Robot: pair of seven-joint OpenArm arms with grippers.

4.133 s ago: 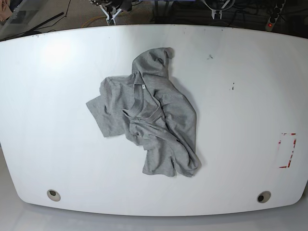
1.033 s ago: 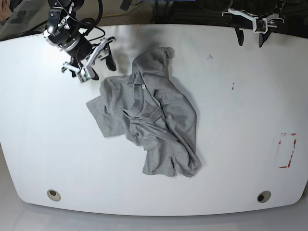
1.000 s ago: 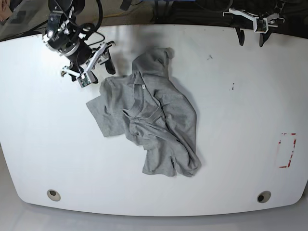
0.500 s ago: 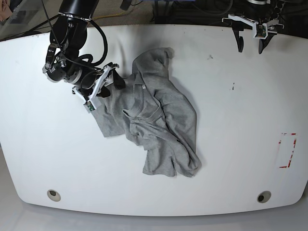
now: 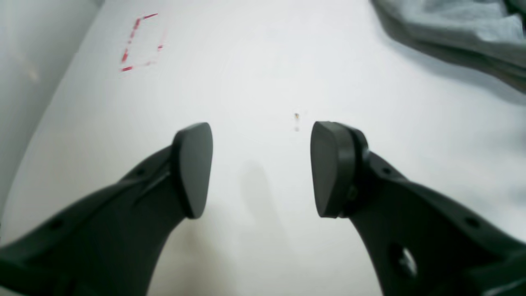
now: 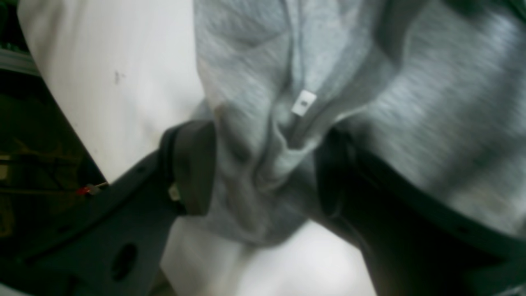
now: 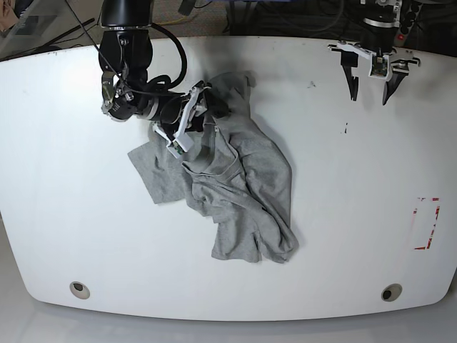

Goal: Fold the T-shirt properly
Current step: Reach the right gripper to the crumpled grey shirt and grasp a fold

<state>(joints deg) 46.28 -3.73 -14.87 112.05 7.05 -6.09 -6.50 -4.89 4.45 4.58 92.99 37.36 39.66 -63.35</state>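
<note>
because the t-shirt (image 7: 228, 179) lies crumpled in the middle of the white table (image 7: 343, 236), soft and light, it will sag and bunch when lifted; i judge the ribbed collar beside the white neck label (image 6: 303, 102), or a shoulder seam, is the best place to take it. the right gripper (image 6: 263, 164) now has its jaws wide apart on both sides of a collar fold, not closed on it. half a second ago it was over the sleeve, further left. the left gripper (image 5: 261, 166) is open and empty above bare table, and has come higher.
</note>
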